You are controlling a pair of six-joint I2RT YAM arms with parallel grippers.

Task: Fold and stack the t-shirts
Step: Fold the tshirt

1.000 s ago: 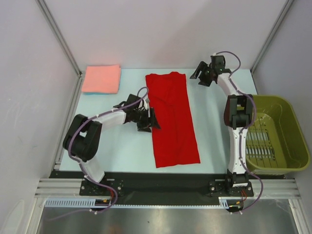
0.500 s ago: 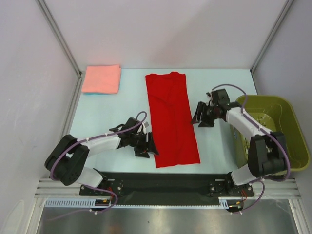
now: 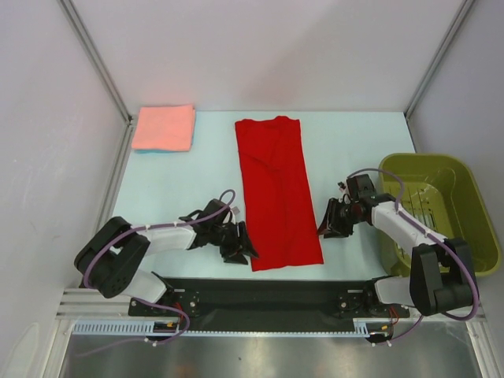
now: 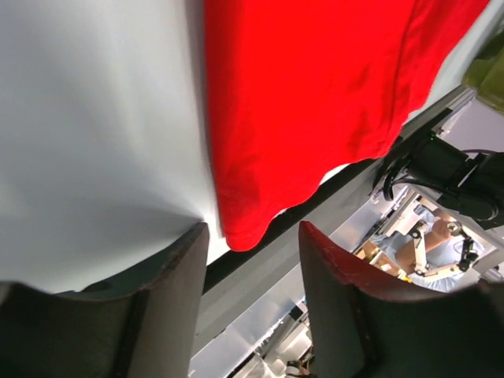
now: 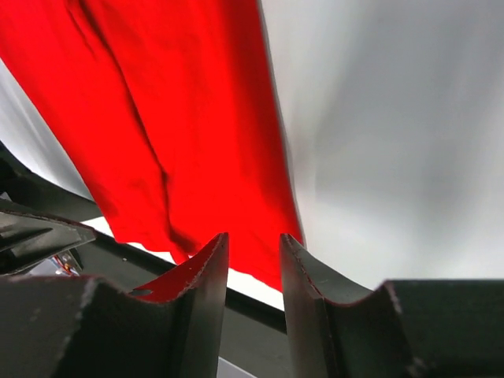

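Both grippers have dropped to the red shirt's near corners. Top view: left gripper and right gripper flank it on the surface; pink shirt lies folded far-left. Left wrist: jaws wide, corner between, ungrasped. Right wrist: jaws narrowly parted at the hem, holding nothing.

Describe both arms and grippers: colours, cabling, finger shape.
The left arm and right arm both have white links with black joints and bases. A purple-grey cable loops along each. The left gripper and right gripper are black; their fingers look dark, matte, wedge-shaped, with scuffed edges.
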